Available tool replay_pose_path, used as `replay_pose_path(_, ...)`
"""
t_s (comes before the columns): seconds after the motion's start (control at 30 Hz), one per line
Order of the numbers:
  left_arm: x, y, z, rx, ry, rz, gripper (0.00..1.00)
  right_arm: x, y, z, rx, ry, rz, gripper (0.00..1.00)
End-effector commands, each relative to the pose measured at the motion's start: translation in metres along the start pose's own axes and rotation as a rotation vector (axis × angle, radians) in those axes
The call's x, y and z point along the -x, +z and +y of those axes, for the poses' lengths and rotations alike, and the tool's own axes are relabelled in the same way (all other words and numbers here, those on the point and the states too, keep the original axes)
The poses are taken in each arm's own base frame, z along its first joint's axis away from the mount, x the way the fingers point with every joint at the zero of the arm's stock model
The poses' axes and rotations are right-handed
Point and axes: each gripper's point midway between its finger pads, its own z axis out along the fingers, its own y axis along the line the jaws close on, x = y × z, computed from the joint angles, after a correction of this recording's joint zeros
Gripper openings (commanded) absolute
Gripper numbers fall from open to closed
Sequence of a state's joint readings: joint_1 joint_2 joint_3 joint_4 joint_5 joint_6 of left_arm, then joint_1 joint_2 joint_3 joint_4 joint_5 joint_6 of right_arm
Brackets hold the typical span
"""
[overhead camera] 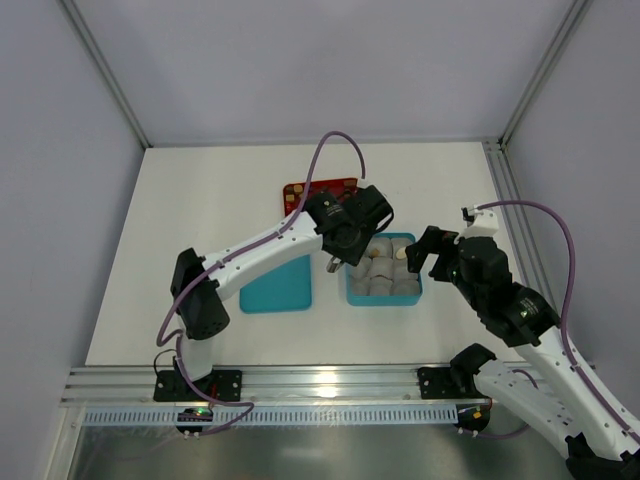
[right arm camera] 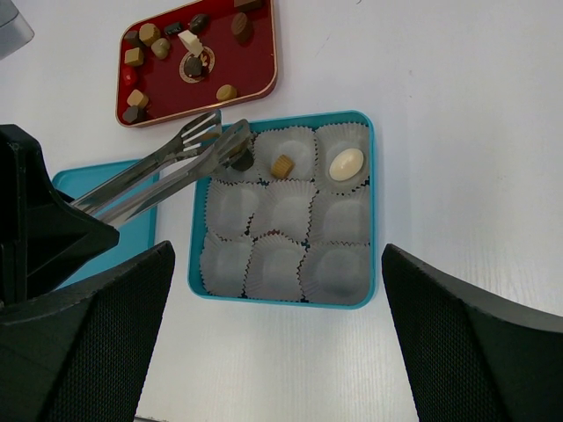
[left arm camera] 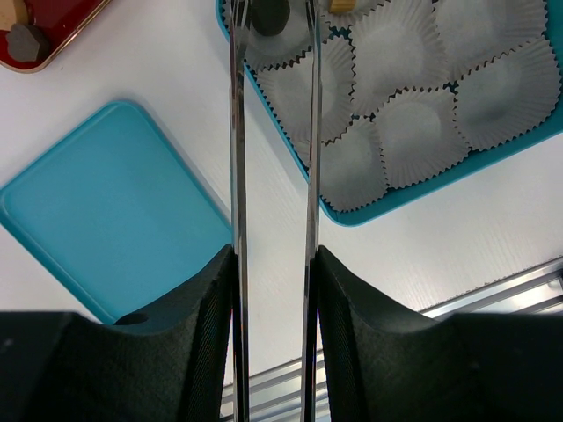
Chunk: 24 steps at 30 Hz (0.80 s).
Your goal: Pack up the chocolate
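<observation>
Three chocolates (right arm camera: 281, 164) sit in the far row of paper cups (right arm camera: 283, 209) inside the teal box (right arm camera: 373, 211); loose pieces (right arm camera: 146, 33) lie on the red tray (right arm camera: 255, 70) beyond. The left gripper (left arm camera: 273, 255) pinches metal tongs (right arm camera: 158, 171), whose parted tips flank the dark piece (right arm camera: 242, 162) in the corner cup. The right gripper (right arm camera: 277, 253) hovers over the box, fingers spread wide.
</observation>
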<state>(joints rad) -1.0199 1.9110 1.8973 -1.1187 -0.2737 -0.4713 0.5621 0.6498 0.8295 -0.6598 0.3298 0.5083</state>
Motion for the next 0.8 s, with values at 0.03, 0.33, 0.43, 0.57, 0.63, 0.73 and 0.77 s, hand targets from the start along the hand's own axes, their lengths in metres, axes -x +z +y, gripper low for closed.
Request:
replay_pose_path(0.03, 0.015, -0.011, -0.002, 0.003, -0.010, -0.055, 0.40, 0.007, -0.001, 0.004, 0.016, 0.022, -0.032, 1.00)
replay_pose_path(0.33, 0.051, -0.055, 0.003, -0.020, -0.041, -0.186, 0.41, 0.010, -0.002, 0.006, 0.020, 0.019, -0.036, 1.00)
replay_pose_path(0.43, 0.061, -0.063, 0.012, -0.001, -0.051, -0.215, 0.42, 0.011, -0.002, 0.006, 0.024, 0.016, -0.037, 1.00)
replay_pose_path(0.57, 0.074, -0.060, 0.042, 0.052, -0.092, -0.222, 0.42, 0.010, -0.002, 0.007, 0.029, 0.014, -0.033, 1.00)
replay_pose_path(0.63, 0.078, -0.054, 0.054, 0.075, -0.101, -0.216, 0.43, 0.010, -0.003, 0.007, 0.030, 0.011, -0.032, 1.00)
replay_pose_path(0.73, 0.083, -0.037, 0.078, 0.117, -0.122, -0.191, 0.43, 0.011, -0.004, 0.007, 0.031, 0.009, -0.033, 1.00)
replay_pose_path(0.77, 0.083, -0.028, 0.082, 0.132, -0.121, -0.176, 0.43, 0.011, -0.005, 0.007, 0.033, 0.006, -0.032, 1.00)
